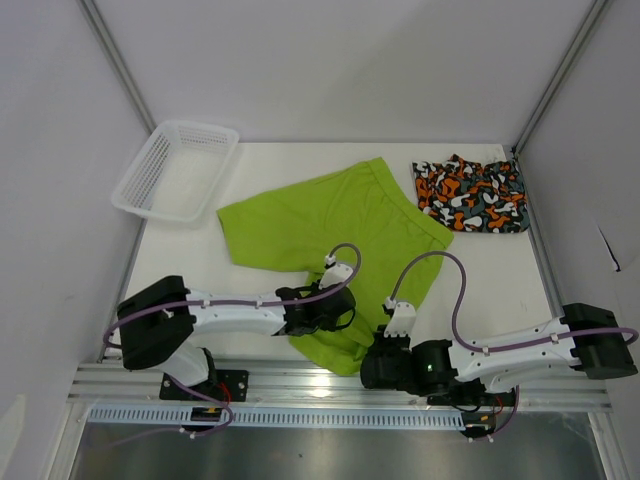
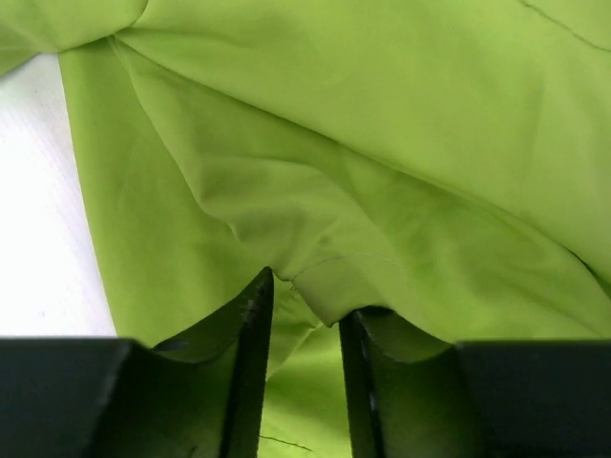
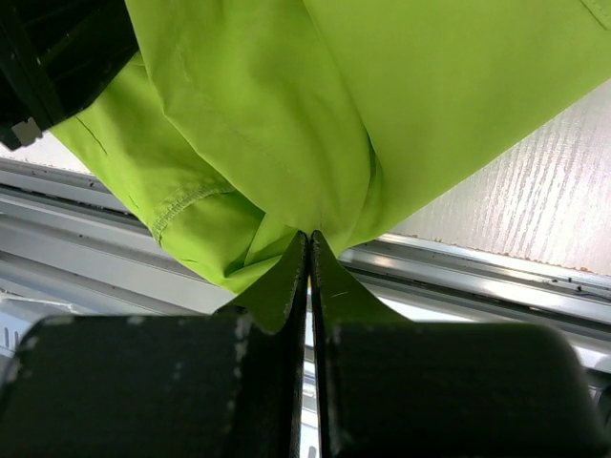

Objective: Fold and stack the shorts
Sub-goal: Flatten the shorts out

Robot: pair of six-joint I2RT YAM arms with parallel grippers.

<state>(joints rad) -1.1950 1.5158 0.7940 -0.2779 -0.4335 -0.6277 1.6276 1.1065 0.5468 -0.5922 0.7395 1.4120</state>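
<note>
The lime green shorts (image 1: 330,220) lie spread across the middle of the table, with one end hanging over the near edge. My right gripper (image 1: 372,362) is shut on that near end; in the right wrist view its jaws (image 3: 308,239) pinch a bunched corner of the green fabric (image 3: 286,124) above the metal rail. My left gripper (image 1: 335,318) rests on the shorts' near part; in the left wrist view its jaws (image 2: 304,301) stand apart, with a fold of green cloth (image 2: 363,172) at the tips. The camo shorts (image 1: 470,195) lie folded at the back right.
A white plastic mesh basket (image 1: 175,170) stands at the back left. Grey walls close in both sides. The aluminium rail (image 1: 330,385) runs along the near table edge, also seen in the right wrist view (image 3: 496,281).
</note>
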